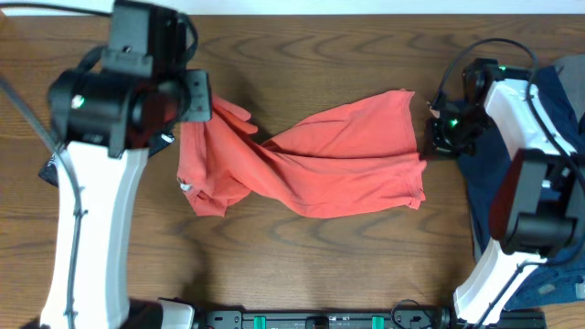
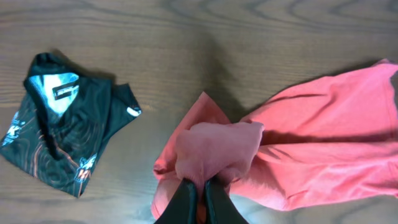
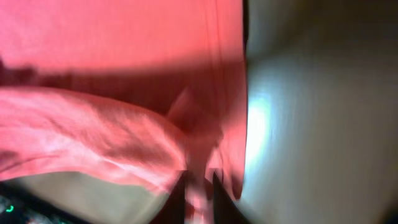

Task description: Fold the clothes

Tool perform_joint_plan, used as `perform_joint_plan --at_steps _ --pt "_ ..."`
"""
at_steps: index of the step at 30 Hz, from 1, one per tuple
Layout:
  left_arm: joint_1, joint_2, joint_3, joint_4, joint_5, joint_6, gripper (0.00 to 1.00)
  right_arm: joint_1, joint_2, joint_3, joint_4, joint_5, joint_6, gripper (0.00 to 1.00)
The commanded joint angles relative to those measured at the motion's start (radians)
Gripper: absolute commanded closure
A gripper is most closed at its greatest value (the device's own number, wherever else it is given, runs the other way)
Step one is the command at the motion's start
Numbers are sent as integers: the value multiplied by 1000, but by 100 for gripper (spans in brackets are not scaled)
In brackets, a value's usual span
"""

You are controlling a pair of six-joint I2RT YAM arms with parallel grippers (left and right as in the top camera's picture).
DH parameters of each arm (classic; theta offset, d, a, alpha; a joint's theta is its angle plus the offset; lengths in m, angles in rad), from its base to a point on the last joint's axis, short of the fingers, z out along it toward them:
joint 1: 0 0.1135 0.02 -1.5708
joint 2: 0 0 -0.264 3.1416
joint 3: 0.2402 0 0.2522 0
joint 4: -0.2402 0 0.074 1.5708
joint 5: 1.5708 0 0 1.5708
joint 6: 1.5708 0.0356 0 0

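Note:
The coral-red T-shirt (image 1: 329, 164) lies crumpled and twisted across the middle of the wooden table; its lettering is hidden. My left gripper (image 2: 200, 186) is shut on a bunched fold of the shirt (image 2: 217, 149) at its left end, under the left arm in the overhead view. My right gripper (image 3: 200, 186) is slightly open at the shirt's right edge (image 3: 124, 74), near the hem at the right in the overhead view (image 1: 430, 146). The shirt is slack between the two grippers.
A black garment with red-and-white print (image 2: 68, 130) lies on the table left of the shirt. A large navy blue garment (image 1: 548, 164) lies at the right edge under the right arm. The table's front edge holds a black rail (image 1: 320, 320).

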Motion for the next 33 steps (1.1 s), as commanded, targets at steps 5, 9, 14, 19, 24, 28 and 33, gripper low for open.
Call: perform_joint_plan --at_steps 5,9,14,19,24,28,33 --pt "4 92 -4 71 -1 2 95 16 -17 48 102 -79 107 56" --pt "4 100 -4 76 -1 2 94 18 -72 74 28 -73 99 56" --pt "5 99 -4 75 -1 2 94 55 -86 59 -53 30 60 57" --pt "4 100 -4 68 -1 2 94 116 -86 -34 -30 72 114 55" --pt "4 100 -4 53 -1 2 94 140 -86 -121 69 108 281 55" --pt "4 100 -4 52 -1 2 94 158 -86 -159 185 122 285 56" --pt "4 100 -4 47 -1 2 94 167 -86 -157 216 161 281 59"
